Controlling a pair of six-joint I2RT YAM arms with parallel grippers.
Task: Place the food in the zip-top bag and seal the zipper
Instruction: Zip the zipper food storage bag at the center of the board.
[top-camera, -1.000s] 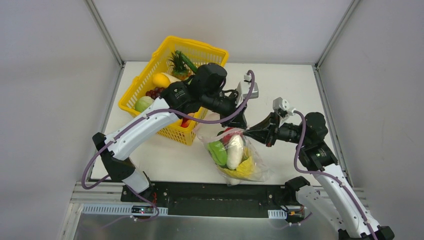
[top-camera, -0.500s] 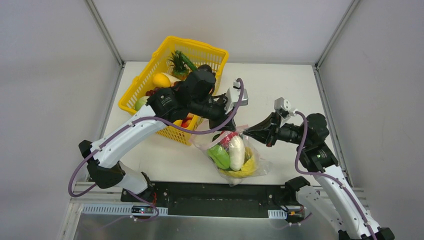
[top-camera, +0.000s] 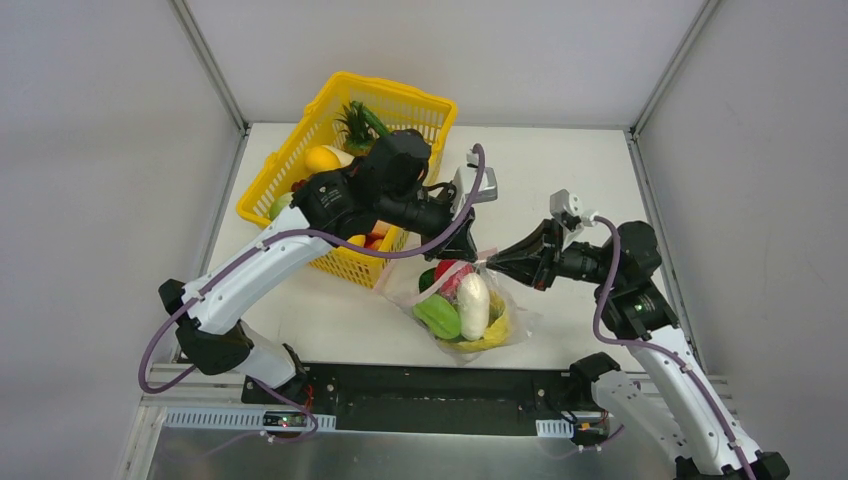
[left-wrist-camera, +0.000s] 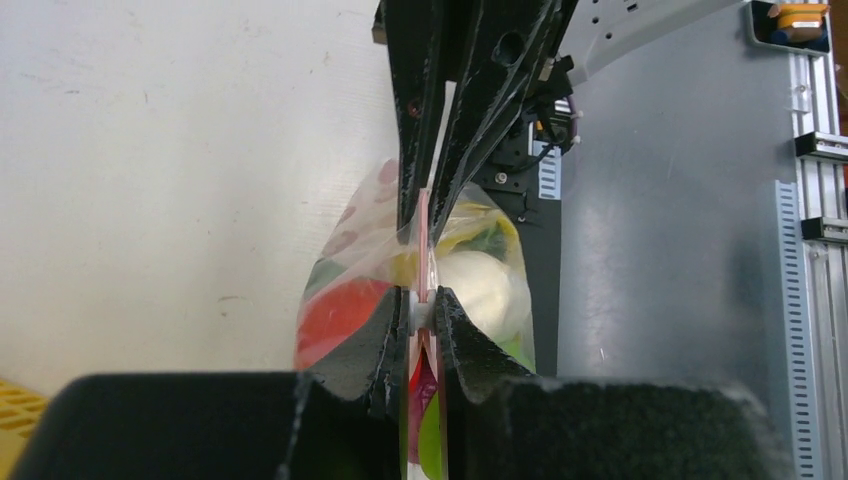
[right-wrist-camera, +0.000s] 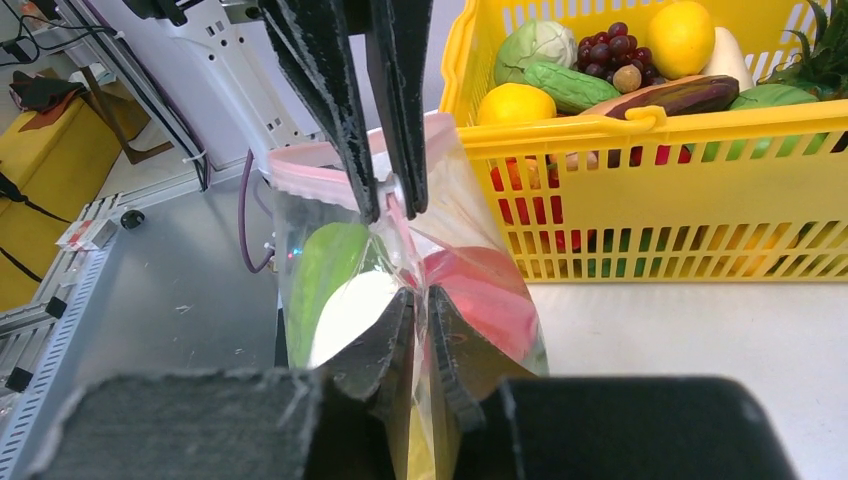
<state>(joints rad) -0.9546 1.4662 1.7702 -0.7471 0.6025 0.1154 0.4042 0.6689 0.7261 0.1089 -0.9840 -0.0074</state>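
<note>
The zip-top bag (top-camera: 465, 312) hangs between my two grippers just above the table. It holds a green lime (top-camera: 438, 316), a white radish (top-camera: 473, 304), a red apple (top-camera: 447, 272) and a yellow banana (top-camera: 492, 335). My left gripper (top-camera: 462, 248) is shut on the pinkish zipper (left-wrist-camera: 424, 235) at a small white slider (left-wrist-camera: 425, 310). My right gripper (top-camera: 494, 262) is shut on the bag's top edge close beside it (right-wrist-camera: 420, 300). In the right wrist view the zipper (right-wrist-camera: 318, 177) runs left from the left gripper's fingers (right-wrist-camera: 345, 110). In the left wrist view the right gripper's fingers (left-wrist-camera: 490, 110) pinch the strip just beyond mine.
The yellow mesh basket (top-camera: 300, 150) stands at the back left and holds more toy food: a pineapple (top-camera: 355, 128), grapes, a lemon, a green cabbage. It also shows in the right wrist view (right-wrist-camera: 650, 125). The table's near edge and a metal rail (top-camera: 400, 415) lie below the bag.
My left gripper slid left along the zipper, then eased back slightly right. The bag shifted a little left with it. My right gripper stayed almost still.
</note>
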